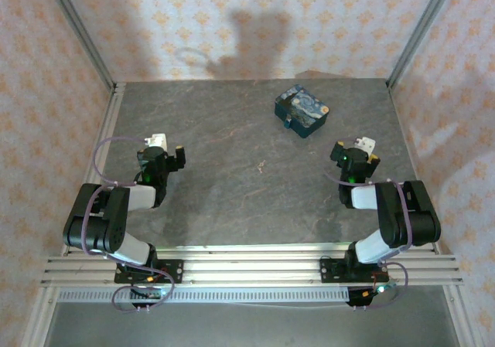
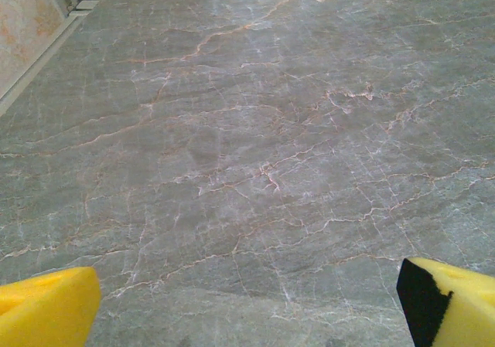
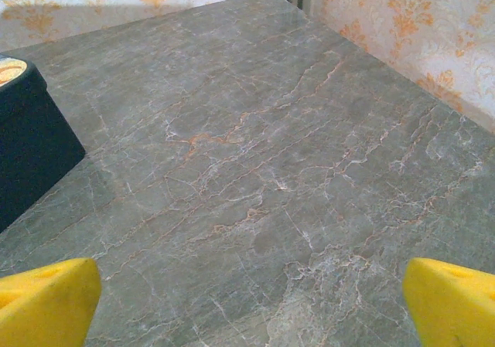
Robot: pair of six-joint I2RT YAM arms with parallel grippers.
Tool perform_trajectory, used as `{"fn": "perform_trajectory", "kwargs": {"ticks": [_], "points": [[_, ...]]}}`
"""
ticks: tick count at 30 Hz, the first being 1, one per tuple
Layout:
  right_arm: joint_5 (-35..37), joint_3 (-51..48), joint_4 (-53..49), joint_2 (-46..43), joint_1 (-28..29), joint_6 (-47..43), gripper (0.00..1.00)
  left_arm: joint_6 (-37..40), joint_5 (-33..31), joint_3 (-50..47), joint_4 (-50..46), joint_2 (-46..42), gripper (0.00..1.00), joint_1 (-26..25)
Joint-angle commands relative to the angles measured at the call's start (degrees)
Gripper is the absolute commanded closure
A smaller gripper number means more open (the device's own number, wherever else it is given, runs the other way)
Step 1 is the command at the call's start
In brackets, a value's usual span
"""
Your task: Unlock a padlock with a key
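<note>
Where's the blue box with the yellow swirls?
In the top view the box sits on the far right part of the table, ahead and left of the right tool.

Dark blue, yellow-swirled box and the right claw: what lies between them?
Bare grey marbled tabletop, seen in the top view, separates the box and the right gripper.

Light is even and fairly bright, coming from the near side: soft arm-shaped shadows land on the back wall [image 1: 255,42]. There's a pale glare strip along the table's [image 1: 232,208] near edge. Top view is sharp. Wrist views are softer, yellow fingertips [image 2: 46,312] are blurred up close, and the left wrist view's top edge is blown out.
</note>
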Motion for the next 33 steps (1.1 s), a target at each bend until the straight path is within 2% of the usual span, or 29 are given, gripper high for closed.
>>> {"fn": "perform_trajectory", "kwargs": {"ticks": [1,5,7,9,11,13,15,17,19,22,24,27,30,33], "points": [[-0.11,0.83,-0.05,0.07,0.33,-0.54,0.01,0.77,-0.67,1.08,1.09,-0.04,0.00,-0.19],[-0.13,1.01,-0.25,0.04,0.33,-0.49,0.01,0.67,-0.52,1.10,0.98,-0.13,0.00,-0.11],[0.00,0.54,0.54,-0.25,0.33,-0.58,0.01,1.98,2.60,1.56,-0.20,-0.89,0.00,-0.11],[0.32,0.79,-2.28,-3.25,0.33,-0.28,0.01,3.76,6.57,5.95,-9.41,-3.36,0.00,-0.20],[0.82,3.50,-10.70,-7.85,0.33,-0.36,0.01,3.92,7.27,12.43,-20.27,-3.55,0.00,-0.20],[3.06,8.22,-21.40,-11.58,0.33,1.56,0.01,5.33,10.84,17.03,-26.78,-3.56,0.00,-0.31],[5.71,14.85,-33.41,-13.30,0.16,8.29,0.01,3.65,12.95,21.76,-31.41,-3.10,0.00,-0.34],[4.73,22.51,-44.54,-11.98,0.06,14.28,0.00,0.00,13.87,27.15,-35.98,-0.89,0.00,-0.63],[1.42,30.27,-53.31,-8.18,0.07,19.81,0.01,-3.21,15.06,34.71,-41.69,3.02,0.00,-1.34],[-3.13,43.61,-65.85,1.17,0.13,26.12,0.03,-6.26,10.85,50.38,-56.06,12.26,0.00,-3.61],[-6.21,53.35,-72.89,8.45,0.22,28.93,0.03,-6.93,11.04,59.99,-62.20,18.77,0.00,-5.61],[-11.04,65.78,-77.30,18.22,1.05,28.75,0.03,-10.34,15.34,71.51,-66.97,27.02,0.00,-8.00],[-12.66,79.82,-82.95,28.60,3.05,26.80,0.03,-14.68,20.18,82.73,-70.98,34.80,0.00,-9.92],[-12.23,96.68,-91.09,39.74,5.32,25.40,0.03,-16.47,18.75,93.12,-76.50,41.50,0.00,-12.20]]}}
